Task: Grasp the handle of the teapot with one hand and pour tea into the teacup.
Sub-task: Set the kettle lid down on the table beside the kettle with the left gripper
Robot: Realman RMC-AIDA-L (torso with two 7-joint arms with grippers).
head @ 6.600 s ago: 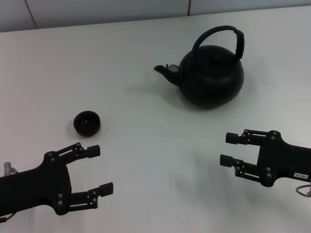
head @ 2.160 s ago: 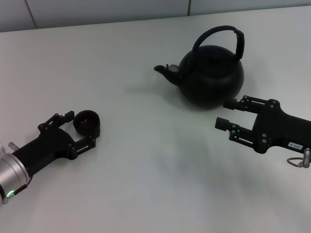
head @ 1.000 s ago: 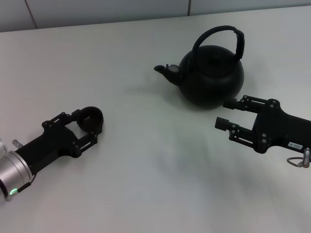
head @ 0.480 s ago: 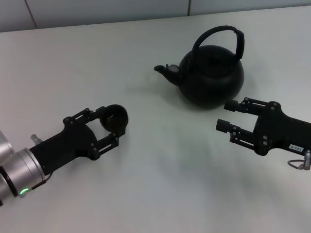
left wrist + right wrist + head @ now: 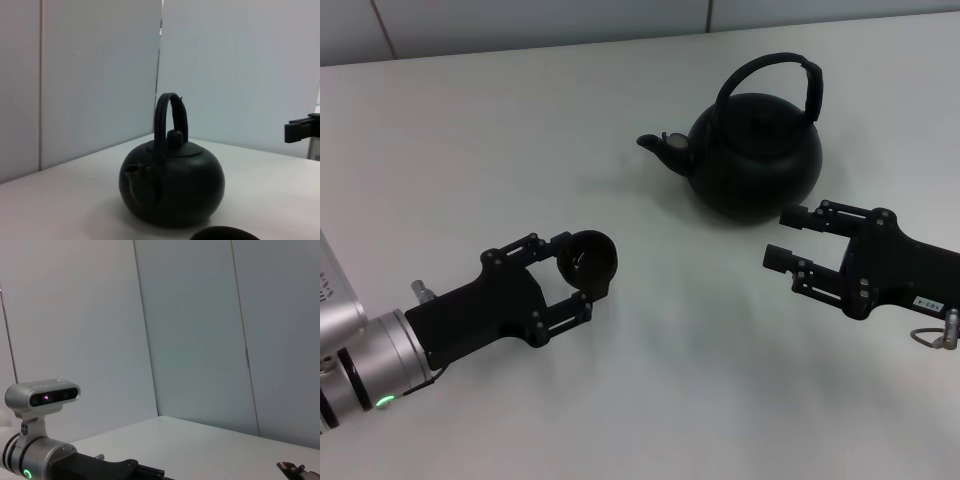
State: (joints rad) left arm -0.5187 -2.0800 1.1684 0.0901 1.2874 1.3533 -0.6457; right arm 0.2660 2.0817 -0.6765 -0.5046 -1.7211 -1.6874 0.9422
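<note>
The round matte-black teapot (image 5: 755, 160) stands at the back right of the white table, its spout pointing left. Its arched handle (image 5: 760, 64) stands upright over the top. The small black teacup (image 5: 588, 260) sits between the fingers of my left gripper (image 5: 577, 273), which is shut on it, left of the teapot and nearer the front. My right gripper (image 5: 781, 237) is open and empty, just in front of the teapot's right side and apart from it. The left wrist view shows the teapot (image 5: 172, 185), its handle (image 5: 167, 115) and the teacup's rim (image 5: 225, 234).
The white table (image 5: 470, 120) runs back to a pale panelled wall (image 5: 540, 20). One finger of my right gripper shows at the edge of the left wrist view (image 5: 302, 130). My left arm (image 5: 45, 455) shows in the right wrist view.
My left gripper closed on the teacup and carried it right, toward the teapot. My right gripper moved up to the teapot's front and has held still for the last second.
</note>
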